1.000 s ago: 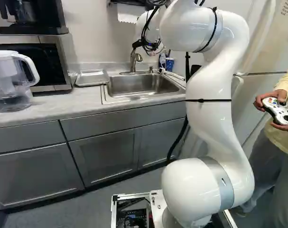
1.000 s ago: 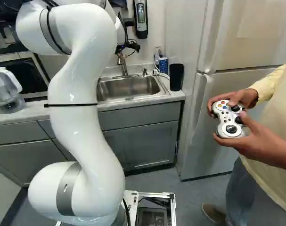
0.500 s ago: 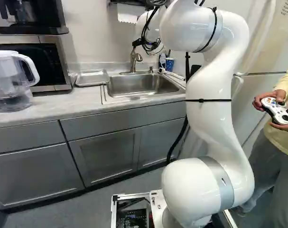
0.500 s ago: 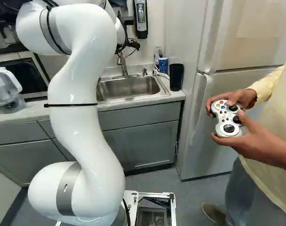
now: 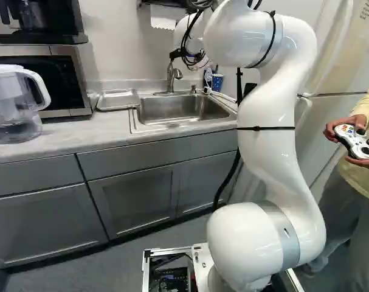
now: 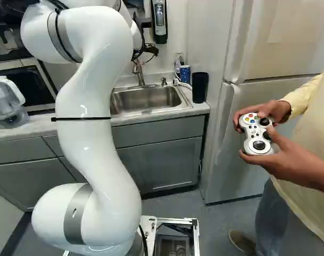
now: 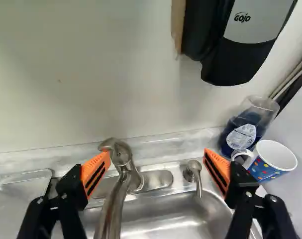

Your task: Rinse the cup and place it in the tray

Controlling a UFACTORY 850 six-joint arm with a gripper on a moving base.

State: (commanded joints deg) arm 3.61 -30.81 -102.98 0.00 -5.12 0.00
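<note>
Tray, left base view: the metal tray (image 5: 118,100) lies on the counter (image 5: 81,132), just beside the sink (image 5: 184,108), on the side toward the microwave (image 5: 79,79).
Cup, left base view: the blue cup (image 5: 217,81) stands upright behind the sink, near its far right corner, well apart from the tray.
Pitcher, left base view: it (image 5: 14,103) stands on the counter at the left, in front of the microwave.
Claw, right base view: only a dark part of the claw (image 6: 150,50) shows past the white arm (image 6: 95,117), above the sink; its tips are hidden here.
Tumbler, right base view: a tall dark tumbler (image 6: 199,87) stands near the cup, beside the fridge (image 6: 258,48).
Claw, wrist view: the two fingers stand wide apart, the faucet (image 7: 122,159) showing between them, with no cup in their grip.
Cup, wrist view: it sits beyond one orange pad (image 7: 218,169), beside the bottle (image 7: 243,132) of blue liquid.
</note>
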